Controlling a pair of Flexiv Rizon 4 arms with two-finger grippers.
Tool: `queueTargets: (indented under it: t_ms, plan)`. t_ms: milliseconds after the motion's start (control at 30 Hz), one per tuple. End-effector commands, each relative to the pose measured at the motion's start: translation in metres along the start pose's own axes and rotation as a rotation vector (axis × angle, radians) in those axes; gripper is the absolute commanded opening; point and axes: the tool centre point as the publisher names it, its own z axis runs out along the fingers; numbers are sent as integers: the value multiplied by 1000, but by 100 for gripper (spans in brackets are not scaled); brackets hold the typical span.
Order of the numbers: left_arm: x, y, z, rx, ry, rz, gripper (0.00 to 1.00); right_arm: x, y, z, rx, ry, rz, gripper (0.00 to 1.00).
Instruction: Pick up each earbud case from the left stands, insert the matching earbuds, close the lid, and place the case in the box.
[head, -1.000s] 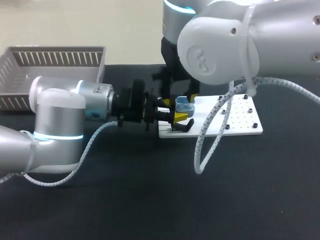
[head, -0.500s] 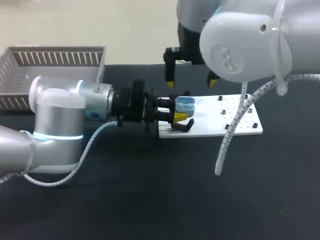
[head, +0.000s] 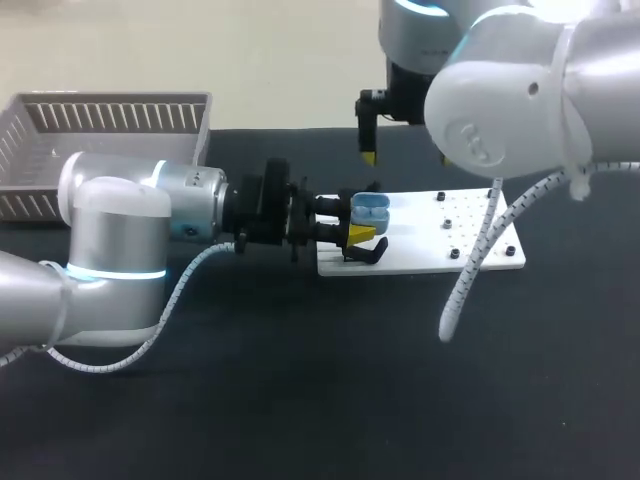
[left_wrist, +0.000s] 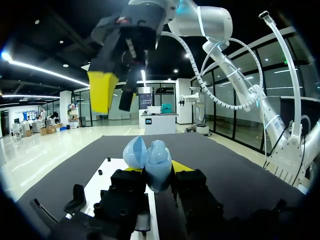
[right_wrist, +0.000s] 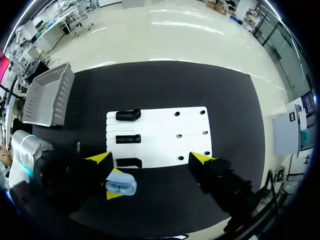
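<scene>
In the centre of the head view, the left gripper's (head: 350, 233) fingers clamp a pale blue earbud case (head: 369, 210), lid open, at the white stand board's (head: 470, 230) left edge. The right gripper (right_wrist: 151, 160) hangs above, fingers spread and empty. The lid is not yet closed, and the case has yet to go in the grey box (head: 60, 120) at upper left.

Right end effector (right_wrist: 151, 159) has lifted off the earbud case (head: 370, 209).

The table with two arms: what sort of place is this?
Probably a robot test bench: a black table bearing a white stand board, a grey box, and a blue earbud case held in the left gripper.
</scene>
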Motion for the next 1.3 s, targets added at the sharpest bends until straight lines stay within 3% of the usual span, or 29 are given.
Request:
queueTargets:
  t_ms: [33,533,1067,1300]
  plan:
    - [0,-1,0,-5,-1,1,0,-6,0,12,-8,33,-2,100]
    - [0,-1,0,-5,-1,1,0,13,-4,41,-36,114,-5,100]
    - [0,-1,0,-5,-1,1,0,43,1,37,-27,153,-32,100]
    - [0,-1,0,-5,-1,1,0,45,0,29,-18,110,-24,100]
